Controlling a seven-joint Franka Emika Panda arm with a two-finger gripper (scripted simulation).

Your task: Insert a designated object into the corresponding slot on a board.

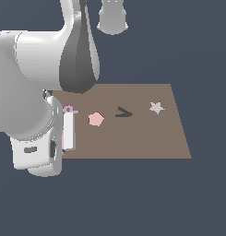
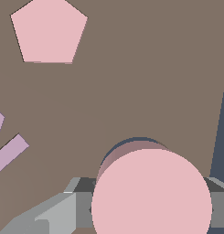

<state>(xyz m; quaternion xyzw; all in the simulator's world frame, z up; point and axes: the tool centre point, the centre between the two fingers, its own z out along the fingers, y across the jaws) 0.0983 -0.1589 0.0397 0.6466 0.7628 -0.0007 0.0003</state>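
the tool (image 2: 150, 205) is clamped on the pink disc (image 2: 152, 192), which hangs just over the round hole (image 2: 131, 144) near the edge of the brown board (image 2: 131, 82). picking up looks done; lowering it in and letting go remain.

Glossy white rounded arm (image 1: 26, 87) with dark grey joint, pale grey claw (image 2: 150, 205) fingers

We see the pink disc (image 2: 151, 194) between our grey fingers (image 2: 54, 215), over the board's (image 2: 131, 82) round hole (image 2: 131, 142), pentagon (image 2: 49, 31) beyond.
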